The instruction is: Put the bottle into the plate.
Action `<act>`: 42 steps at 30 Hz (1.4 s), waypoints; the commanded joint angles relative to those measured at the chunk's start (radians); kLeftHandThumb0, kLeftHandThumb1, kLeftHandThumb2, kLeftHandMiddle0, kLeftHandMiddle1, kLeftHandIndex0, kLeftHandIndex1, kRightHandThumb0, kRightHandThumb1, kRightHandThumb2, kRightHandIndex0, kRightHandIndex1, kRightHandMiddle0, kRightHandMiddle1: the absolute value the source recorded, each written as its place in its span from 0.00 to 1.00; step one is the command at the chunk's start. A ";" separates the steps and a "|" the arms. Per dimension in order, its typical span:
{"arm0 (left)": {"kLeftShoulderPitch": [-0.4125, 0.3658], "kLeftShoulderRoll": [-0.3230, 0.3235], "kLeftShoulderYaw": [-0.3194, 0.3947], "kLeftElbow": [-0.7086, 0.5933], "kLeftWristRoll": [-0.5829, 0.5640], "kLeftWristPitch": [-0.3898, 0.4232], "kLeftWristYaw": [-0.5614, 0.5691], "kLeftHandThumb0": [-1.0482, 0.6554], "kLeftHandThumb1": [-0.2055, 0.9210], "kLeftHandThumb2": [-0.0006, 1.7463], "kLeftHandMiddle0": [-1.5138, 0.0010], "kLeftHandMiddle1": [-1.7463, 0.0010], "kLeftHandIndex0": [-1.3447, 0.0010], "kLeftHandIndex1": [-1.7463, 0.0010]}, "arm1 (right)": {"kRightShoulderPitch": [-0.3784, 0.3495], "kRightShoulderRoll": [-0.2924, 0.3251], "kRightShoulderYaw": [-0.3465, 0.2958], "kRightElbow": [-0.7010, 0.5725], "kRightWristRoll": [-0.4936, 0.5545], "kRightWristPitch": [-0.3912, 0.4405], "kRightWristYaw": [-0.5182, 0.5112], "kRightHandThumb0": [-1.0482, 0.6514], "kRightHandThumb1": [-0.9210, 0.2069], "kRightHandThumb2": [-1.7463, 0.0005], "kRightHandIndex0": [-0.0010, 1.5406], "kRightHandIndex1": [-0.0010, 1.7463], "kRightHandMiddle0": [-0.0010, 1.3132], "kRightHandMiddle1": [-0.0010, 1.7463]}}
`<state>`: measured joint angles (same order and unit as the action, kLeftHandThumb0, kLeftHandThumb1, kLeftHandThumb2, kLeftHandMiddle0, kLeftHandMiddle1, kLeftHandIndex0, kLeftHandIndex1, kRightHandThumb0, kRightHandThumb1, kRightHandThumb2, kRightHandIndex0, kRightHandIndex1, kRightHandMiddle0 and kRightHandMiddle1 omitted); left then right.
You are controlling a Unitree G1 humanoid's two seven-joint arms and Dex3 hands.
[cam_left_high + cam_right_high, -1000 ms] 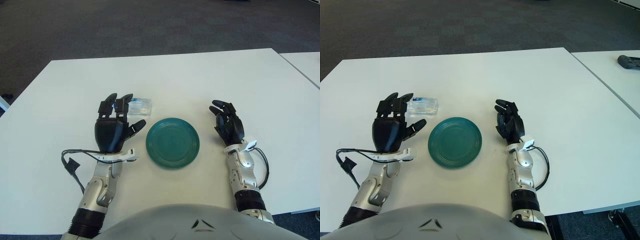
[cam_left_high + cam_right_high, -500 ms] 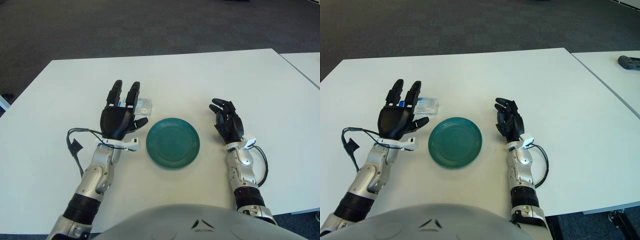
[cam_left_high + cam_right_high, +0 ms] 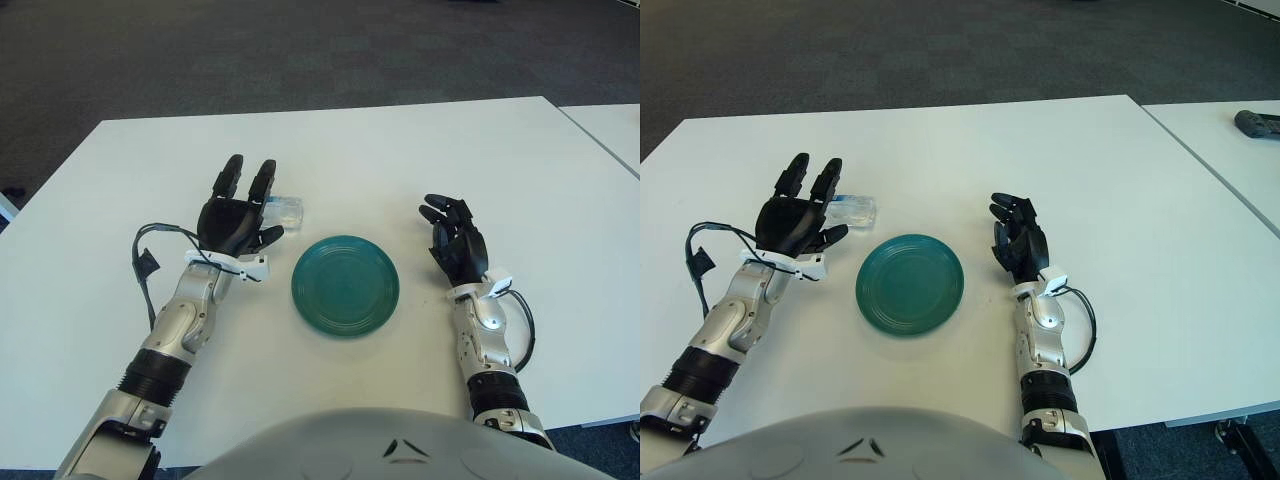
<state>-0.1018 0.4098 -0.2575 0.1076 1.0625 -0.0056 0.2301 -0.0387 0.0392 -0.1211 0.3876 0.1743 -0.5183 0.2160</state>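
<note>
A small clear plastic bottle [image 3: 285, 211] lies on its side on the white table, left of and behind the round teal plate [image 3: 346, 285]. My left hand [image 3: 240, 205] is open with its fingers spread, reaching over the bottle's left end and hiding part of it. I cannot tell whether it touches the bottle. My right hand [image 3: 455, 240] is open and empty, resting to the right of the plate.
The white table [image 3: 400, 150] stretches wide behind and to both sides. A second table [image 3: 1230, 150] stands at the right with a dark object [image 3: 1258, 123] on it. A black cable [image 3: 145, 275] loops by my left wrist.
My left hand has moved forward from beside the plate's left rim to the bottle, and its fingers have straightened. The right hand, plate and bottle have stayed put.
</note>
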 commanded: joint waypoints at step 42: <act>-0.328 -0.015 -0.161 0.573 -0.197 -0.073 0.030 0.00 1.00 0.42 0.87 0.99 1.00 0.73 | 0.153 0.034 0.064 -0.142 0.051 -0.004 0.067 0.16 0.00 0.74 0.35 0.56 0.17 0.67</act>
<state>-0.4207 0.3955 -0.3986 0.6570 0.8684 -0.0811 0.2725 0.0771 0.0579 -0.0680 0.2504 0.2083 -0.5414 0.2832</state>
